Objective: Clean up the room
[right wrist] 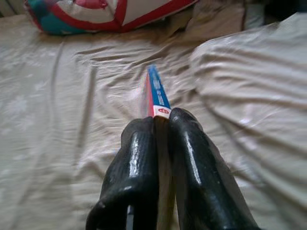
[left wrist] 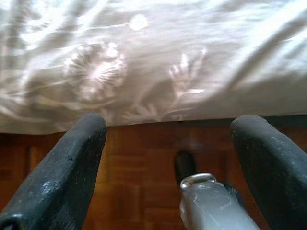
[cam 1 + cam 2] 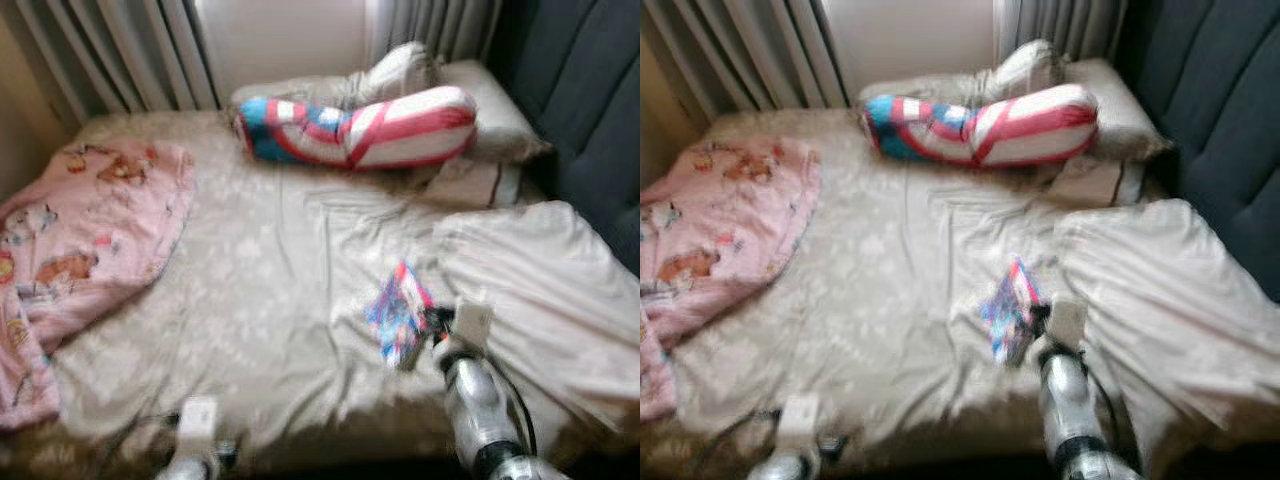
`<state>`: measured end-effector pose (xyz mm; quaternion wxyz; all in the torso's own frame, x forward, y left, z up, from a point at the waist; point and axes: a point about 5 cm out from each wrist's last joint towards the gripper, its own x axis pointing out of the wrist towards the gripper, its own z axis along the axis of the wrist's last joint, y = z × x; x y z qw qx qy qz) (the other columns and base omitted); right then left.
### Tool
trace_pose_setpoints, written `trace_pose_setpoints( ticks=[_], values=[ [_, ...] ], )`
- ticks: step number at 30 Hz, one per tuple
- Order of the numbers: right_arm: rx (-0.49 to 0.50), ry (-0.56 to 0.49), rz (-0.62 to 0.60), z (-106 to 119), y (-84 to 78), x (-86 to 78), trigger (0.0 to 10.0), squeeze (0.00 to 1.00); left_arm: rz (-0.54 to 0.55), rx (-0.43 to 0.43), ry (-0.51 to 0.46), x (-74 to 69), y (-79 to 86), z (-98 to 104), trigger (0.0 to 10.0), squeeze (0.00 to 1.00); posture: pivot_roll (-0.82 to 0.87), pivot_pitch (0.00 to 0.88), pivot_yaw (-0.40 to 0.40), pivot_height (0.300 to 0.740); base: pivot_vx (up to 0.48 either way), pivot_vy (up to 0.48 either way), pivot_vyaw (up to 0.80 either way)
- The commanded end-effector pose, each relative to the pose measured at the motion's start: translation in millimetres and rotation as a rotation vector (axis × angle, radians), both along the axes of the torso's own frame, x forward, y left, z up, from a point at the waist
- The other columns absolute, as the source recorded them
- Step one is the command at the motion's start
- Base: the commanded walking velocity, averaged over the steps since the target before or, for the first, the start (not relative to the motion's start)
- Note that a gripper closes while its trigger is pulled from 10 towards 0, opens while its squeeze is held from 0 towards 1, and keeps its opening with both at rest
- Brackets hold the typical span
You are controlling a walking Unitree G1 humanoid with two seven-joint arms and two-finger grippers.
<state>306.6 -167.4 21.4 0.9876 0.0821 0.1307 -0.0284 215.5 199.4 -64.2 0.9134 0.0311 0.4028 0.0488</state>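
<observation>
Blue-red book pinched edge-on between right claw fingers

One book, one bolster, one pink blanket, two pillows.

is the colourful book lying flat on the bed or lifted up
Lifted: the right end effector pinches the book edge-on above the bed sheet.

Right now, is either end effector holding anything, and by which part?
The right end effector pinches the thin colourful book by its near edge, above the bed sheet. The left end effector is open and holds nothing.
</observation>
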Motion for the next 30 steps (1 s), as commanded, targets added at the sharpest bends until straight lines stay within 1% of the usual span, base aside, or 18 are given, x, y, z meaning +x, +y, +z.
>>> trace_pose_setpoints(
  ticks=[1,20,30],
  values=[
    [0.004,-0.052,0.008,10.0,4.9,7.0,10.0,0.0,0.021,0.019,0.023,-7.1,10.0,-2.6,10.0,0.0,-0.1,0.038,0.016,0.74,0.0,0.0,0.0],
    [0.009,-0.058,0.005,10.7,5.7,7.4,10.0,0.0,0.015,0.014,0.004,-3.9,9.3,-0.5,10.0,0.0,-0.1,0.039,0.018,0.74,0.0,0.0,0.0],
    [0.008,-0.056,0.012,10.4,6.7,7.3,10.0,0.0,0.001,0.015,0.02,-5.1,7.9,-1.8,10.0,0.0,-0.1,0.039,0.018,0.74,0.0,0.0,0.0]
  ],
)
